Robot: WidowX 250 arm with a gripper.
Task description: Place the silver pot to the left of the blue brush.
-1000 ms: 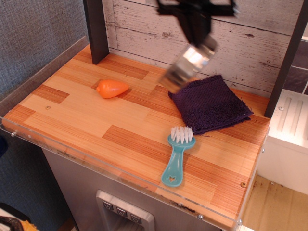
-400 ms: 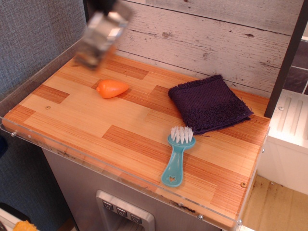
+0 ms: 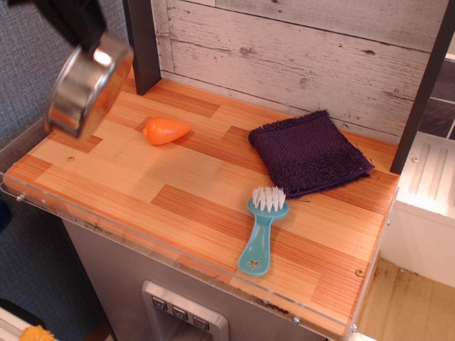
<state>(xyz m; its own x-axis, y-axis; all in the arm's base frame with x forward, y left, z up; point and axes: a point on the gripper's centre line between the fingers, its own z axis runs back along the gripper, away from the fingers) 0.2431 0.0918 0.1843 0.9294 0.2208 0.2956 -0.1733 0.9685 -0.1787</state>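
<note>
The silver pot [image 3: 87,87] hangs tilted in the air over the far left end of the wooden counter [image 3: 178,177], its shiny bottom turned toward the camera. My gripper [image 3: 91,39], black and partly cut off by the top left corner, is shut on the pot's upper rim. The blue brush [image 3: 261,231] lies near the front edge right of centre, white bristles pointing away and the star cutout toward the front. The pot is far left of the brush and well above the surface.
An orange carrot-shaped toy [image 3: 166,130] lies just right of the pot. A folded purple cloth [image 3: 309,150] lies behind the brush. Black posts [image 3: 142,42] stand at the back left and right. A clear plastic lip [image 3: 142,245] runs along the front edge.
The gripper has carried the pot from above the cloth's left side across to the far left, and it is now slightly higher and more tilted. The brush, carrot and cloth have not moved.
</note>
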